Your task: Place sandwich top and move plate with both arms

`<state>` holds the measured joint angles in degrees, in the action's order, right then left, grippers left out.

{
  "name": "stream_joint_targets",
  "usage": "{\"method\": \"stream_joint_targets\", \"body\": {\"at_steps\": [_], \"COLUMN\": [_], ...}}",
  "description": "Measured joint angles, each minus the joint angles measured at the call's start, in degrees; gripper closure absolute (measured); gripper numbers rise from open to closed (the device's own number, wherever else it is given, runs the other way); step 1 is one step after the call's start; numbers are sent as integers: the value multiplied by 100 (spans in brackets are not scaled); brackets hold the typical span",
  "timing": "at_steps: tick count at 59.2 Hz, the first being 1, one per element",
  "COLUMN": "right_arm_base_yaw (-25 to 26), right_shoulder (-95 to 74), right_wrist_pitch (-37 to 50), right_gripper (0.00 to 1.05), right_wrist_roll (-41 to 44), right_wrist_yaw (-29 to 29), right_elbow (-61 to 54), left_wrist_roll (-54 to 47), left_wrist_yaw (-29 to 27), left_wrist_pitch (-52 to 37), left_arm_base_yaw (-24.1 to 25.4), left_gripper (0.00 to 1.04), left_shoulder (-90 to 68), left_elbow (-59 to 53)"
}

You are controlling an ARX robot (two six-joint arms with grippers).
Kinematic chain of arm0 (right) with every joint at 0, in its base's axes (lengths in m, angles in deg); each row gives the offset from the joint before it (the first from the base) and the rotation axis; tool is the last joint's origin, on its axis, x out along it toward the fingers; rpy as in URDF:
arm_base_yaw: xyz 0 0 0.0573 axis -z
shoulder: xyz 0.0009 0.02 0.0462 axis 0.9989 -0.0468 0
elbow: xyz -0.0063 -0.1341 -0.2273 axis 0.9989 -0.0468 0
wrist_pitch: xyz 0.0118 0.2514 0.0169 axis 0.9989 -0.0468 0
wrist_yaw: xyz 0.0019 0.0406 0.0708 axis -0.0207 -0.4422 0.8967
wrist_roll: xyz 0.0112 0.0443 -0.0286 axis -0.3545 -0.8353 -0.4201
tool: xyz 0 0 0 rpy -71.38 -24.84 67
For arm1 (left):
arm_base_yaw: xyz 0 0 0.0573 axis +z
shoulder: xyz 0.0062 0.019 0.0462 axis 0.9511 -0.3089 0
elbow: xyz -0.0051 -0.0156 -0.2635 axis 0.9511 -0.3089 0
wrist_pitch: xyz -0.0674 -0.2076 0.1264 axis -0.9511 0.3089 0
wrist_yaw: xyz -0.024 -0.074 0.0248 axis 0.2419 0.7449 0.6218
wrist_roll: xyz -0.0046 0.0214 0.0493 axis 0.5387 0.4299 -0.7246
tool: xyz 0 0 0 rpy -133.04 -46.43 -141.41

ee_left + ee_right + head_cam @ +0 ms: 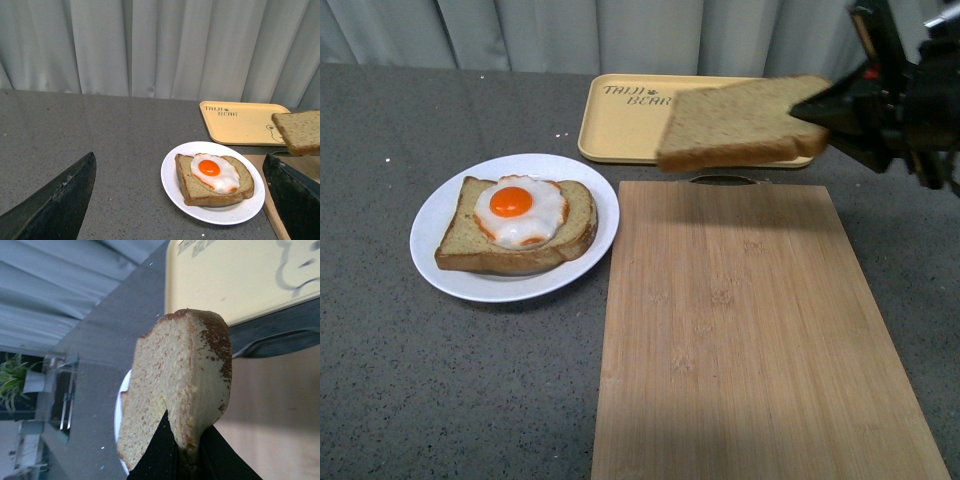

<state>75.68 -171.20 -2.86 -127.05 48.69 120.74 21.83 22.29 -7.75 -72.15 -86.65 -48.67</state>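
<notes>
The sandwich top (740,122) is a plain speckled slice held in the air over the far end of the cutting board, pinched by one edge in my right gripper (828,110), which is shut on it. It fills the right wrist view (175,390) and shows in the left wrist view (298,131). The white plate (438,215) sits left of the board and bears a bread slice with a fried egg (518,210). My left gripper (182,200) is open, short of the plate (172,187); it does not show in the front view.
A bamboo cutting board (740,330) covers the middle and right of the grey table. A yellow tray with a bear drawing (620,120) lies behind it near the curtain. A plant and shelf show far off in the right wrist view.
</notes>
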Motion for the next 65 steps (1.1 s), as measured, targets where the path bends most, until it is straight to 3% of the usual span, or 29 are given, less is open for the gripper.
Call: {"method": "stream_joint_targets", "body": {"at_steps": [18,42,57,65], "right_arm_base_yaw": [-1263,-1836,-1720,-1530], "right_shoulder": [-1084,-1932,-1655,-984], "right_wrist_pitch": [-39,-568,-654,-809], "right_gripper": [102,102,59,35], "right_wrist_roll": [-855,-887,-494,120], "right_wrist_yaw": [-92,-221,-544,-1123], "right_elbow": [1163,2094,1565,1047], "left_wrist_roll": [0,0,0,0], "left_wrist_yaw": [0,0,0,0], "left_wrist_pitch": [0,0,0,0], "left_arm_base_yaw": [0,0,0,0], "left_gripper": [7,7,7,7], "left_shoulder": [2,2,2,2], "left_elbow": [0,0,0,0]}}
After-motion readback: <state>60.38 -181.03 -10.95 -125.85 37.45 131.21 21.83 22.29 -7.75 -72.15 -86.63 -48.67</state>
